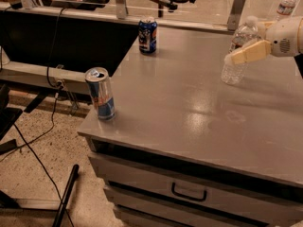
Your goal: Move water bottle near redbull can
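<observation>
The water bottle (235, 66), clear with a white cap, stands on the grey table (189, 108) at the far right. My gripper (242, 55) reaches in from the right edge and lies across the bottle's upper part, at the label; its tan tip overlaps the bottle. The redbull can (100, 93), slim and silver-blue, stands at the table's near left corner, far from the bottle.
A shorter dark blue can (147, 34) stands at the table's far left edge. A small clear bottle (287, 4) is behind, at the top right. The table's front has drawers with a handle (189, 192). Cables and a dark pole lie on the floor at left.
</observation>
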Motion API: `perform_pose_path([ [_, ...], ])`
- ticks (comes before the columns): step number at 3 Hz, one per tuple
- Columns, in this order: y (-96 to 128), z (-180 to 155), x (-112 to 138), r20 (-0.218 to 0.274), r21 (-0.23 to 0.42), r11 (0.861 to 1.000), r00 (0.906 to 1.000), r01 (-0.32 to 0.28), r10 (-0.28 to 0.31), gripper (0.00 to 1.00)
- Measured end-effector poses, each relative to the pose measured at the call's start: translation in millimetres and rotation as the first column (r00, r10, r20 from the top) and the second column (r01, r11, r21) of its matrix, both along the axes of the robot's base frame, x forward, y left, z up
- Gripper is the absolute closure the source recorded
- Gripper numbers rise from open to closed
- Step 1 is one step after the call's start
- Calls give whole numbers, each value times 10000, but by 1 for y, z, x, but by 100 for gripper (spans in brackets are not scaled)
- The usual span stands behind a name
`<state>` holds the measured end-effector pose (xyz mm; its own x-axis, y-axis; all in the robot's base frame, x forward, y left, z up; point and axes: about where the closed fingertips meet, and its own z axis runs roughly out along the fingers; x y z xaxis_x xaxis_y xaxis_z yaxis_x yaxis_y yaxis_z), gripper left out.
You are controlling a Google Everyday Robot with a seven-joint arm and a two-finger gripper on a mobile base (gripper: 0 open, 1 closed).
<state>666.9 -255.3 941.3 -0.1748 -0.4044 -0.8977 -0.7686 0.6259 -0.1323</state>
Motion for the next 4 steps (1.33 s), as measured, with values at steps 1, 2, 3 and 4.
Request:
perform_pose_path([
  [1, 2, 0, 2, 49, 38, 10000, 10000, -21, 21, 0],
  [2, 5, -1, 3, 29, 49, 10000, 10000, -69, 69, 20],
  [3, 8, -2, 3, 11, 59, 9999, 9999, -112, 112, 42],
  [4, 11, -4, 4, -10, 70, 9998, 9999, -161, 161, 67],
])
